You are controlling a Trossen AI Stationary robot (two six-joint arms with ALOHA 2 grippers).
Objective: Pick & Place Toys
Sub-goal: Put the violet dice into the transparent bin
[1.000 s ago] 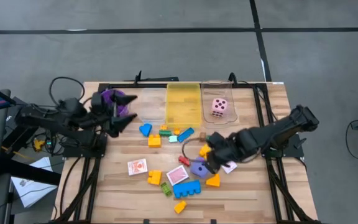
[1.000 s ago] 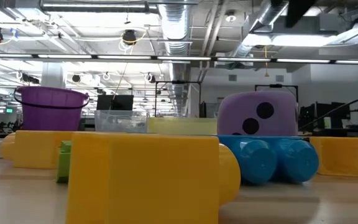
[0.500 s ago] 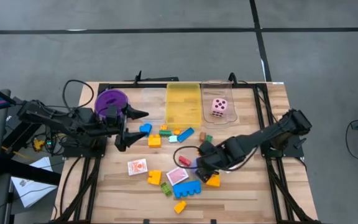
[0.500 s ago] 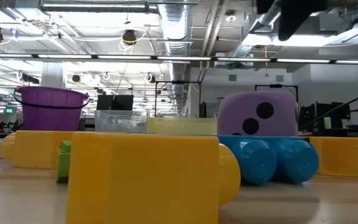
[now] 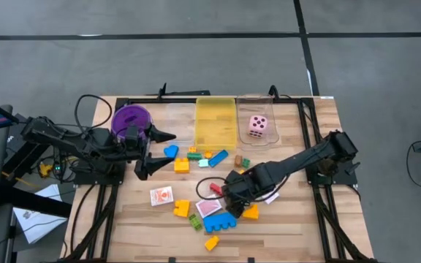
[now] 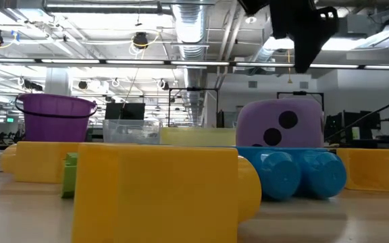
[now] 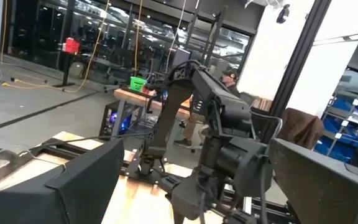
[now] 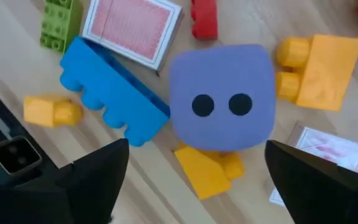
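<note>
Your right arm stretches low across the wooden worktop (image 5: 291,219), its pincer (image 5: 232,191) hanging with fingers (image 8: 98,171) spread wide directly over the purple foam die (image 8: 222,106). From above, the arm hides that die. It rests among the scattered toys, touching a yellow plastic block (image 8: 319,68) and just beside a long blue studded block (image 8: 114,102) and a red-backed playing card (image 8: 132,28). Your left arm reaches inward beside the purple round bowl (image 5: 130,117), its pincer (image 5: 152,150) open and empty. A pink foam die (image 5: 258,126) sits in the clear rectangular bin (image 5: 270,102).
</note>
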